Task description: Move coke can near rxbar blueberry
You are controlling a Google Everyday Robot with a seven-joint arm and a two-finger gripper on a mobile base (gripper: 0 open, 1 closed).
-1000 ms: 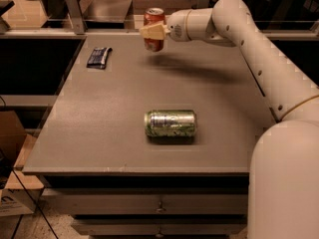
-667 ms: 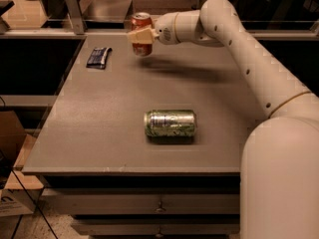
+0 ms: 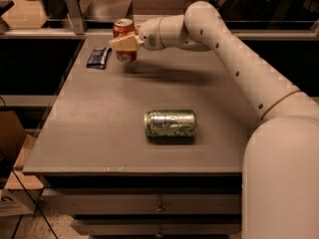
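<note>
step: place | gripper (image 3: 125, 43) clamped on can (image 3: 123, 30), 11 o'clock on table (image 3: 99, 123) | snack bar (image 3: 97, 57) near, at can's 9 | lower straight, keep upright, don't nudge snack bar

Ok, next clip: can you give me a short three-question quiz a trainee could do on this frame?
1. Fill in: seen in the picture, the rxbar blueberry lies to the ___ of the coke can.
2. What is the gripper, at the table's far side, shut on? A the coke can; B the rxbar blueberry; C nothing.
3. True or false: the green can stands upright.

Key: 1 left. 2 A. 3 false, it lies on its side.
</note>
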